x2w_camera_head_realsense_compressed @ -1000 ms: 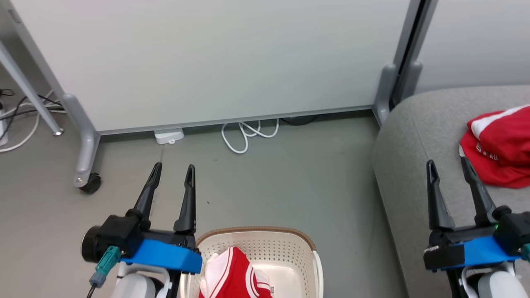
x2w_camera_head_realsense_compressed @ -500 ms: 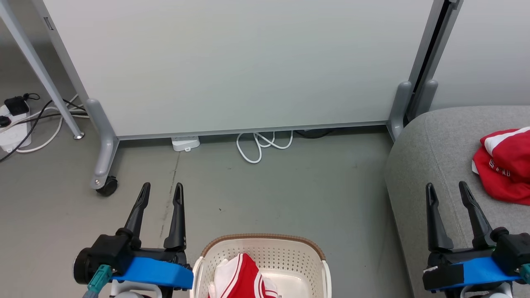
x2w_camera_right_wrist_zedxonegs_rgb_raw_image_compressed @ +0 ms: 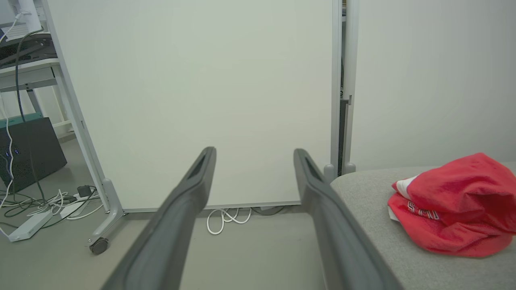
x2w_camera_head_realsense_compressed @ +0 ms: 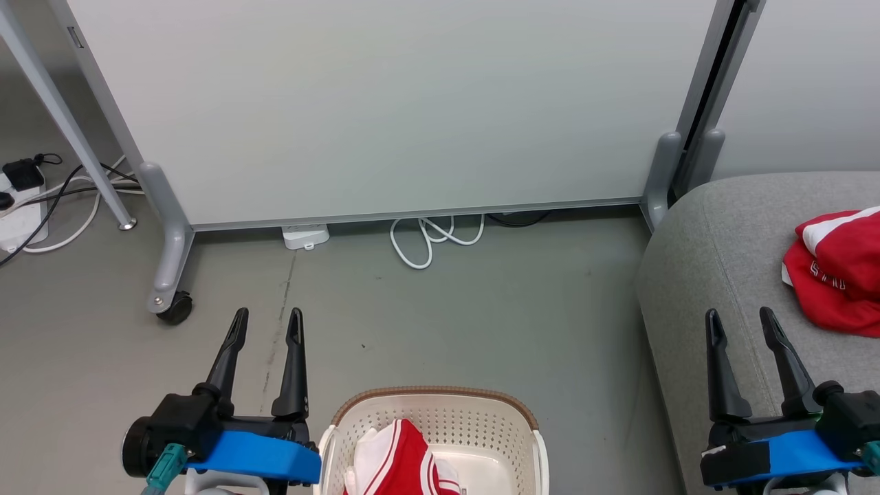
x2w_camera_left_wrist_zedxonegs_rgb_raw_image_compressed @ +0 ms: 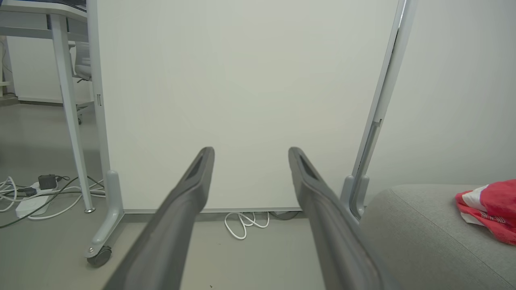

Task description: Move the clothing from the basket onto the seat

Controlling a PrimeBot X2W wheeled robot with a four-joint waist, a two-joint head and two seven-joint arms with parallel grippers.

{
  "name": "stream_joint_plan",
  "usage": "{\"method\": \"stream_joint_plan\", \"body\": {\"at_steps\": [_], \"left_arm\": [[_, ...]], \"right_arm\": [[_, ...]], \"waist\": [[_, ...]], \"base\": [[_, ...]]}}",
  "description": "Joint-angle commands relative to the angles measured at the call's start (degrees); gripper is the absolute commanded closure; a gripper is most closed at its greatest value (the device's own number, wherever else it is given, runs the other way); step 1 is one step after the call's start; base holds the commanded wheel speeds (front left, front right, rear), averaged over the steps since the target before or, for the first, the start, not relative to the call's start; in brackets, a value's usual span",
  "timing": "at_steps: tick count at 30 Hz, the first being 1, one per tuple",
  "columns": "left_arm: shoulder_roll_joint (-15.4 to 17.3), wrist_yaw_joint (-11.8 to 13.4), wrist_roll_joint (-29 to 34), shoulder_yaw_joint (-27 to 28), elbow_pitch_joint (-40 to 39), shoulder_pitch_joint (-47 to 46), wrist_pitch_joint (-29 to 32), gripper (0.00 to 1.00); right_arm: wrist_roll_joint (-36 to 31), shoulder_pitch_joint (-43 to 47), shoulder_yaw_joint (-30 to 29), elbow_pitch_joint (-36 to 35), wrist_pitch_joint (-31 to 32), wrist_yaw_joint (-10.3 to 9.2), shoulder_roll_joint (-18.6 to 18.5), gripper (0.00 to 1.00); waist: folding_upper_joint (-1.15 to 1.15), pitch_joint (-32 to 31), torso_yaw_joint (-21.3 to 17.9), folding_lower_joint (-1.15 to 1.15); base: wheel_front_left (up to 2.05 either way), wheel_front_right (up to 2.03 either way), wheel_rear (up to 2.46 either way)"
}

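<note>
Red jersey (x2w_camera_head_realsense_compressed: 400,457) in basket (x2w_camera_head_realsense_compressed: 485,425), long axis seemingly front-to-back.

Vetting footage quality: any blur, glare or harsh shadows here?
Head view: even soft light, no glare, basket sharp. Left wrist view: fingers blur toward the bottom edge. Right wrist view: likewise, jersey on the seat crisp.

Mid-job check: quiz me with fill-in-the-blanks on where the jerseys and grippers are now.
One red jersey lies inside the ____.
The other jersey lies on the grey ____.
The left gripper and right gripper are both ____, holding nothing.
A coiled white ____ lies on the floor.
Missing: basket, seat, open, cable.
</note>
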Motion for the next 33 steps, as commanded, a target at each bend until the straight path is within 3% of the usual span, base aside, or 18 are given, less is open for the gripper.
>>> {"method": "stream_joint_plan", "body": {"at_steps": [1, 21, 33], "left_arm": [[0.0, -0.2, 0.2, 0.2, 0.1, 0.3, -0.2, 0.0], [-0.5, -0.7, 0.6, 0.3, 1.5, -1.3, -0.2, 0.0], [4.9, -0.6, -2.5, -11.7, 12.0, -12.8, -0.2, 0.0]], "right_arm": [[0.2, 0.8, 0.0, 0.1, -0.1, 0.03, 0.2, 0.0], [0.0, 0.3, 0.5, 0.1, -0.1, 0.03, 0.2, 0.0], [-1.2, -3.6, 2.2, -1.2, -0.1, 0.03, 0.1, 0.0]], "waist": [[0.0, 0.0, 0.0, 0.0], [0.0, 0.1, -0.2, 0.0], [0.0, 5.3, -2.5, 0.0]], "base": [[0.0, 0.0, 0.0], [0.0, 0.0, 0.0], [0.0, 0.0, 0.0]]}}
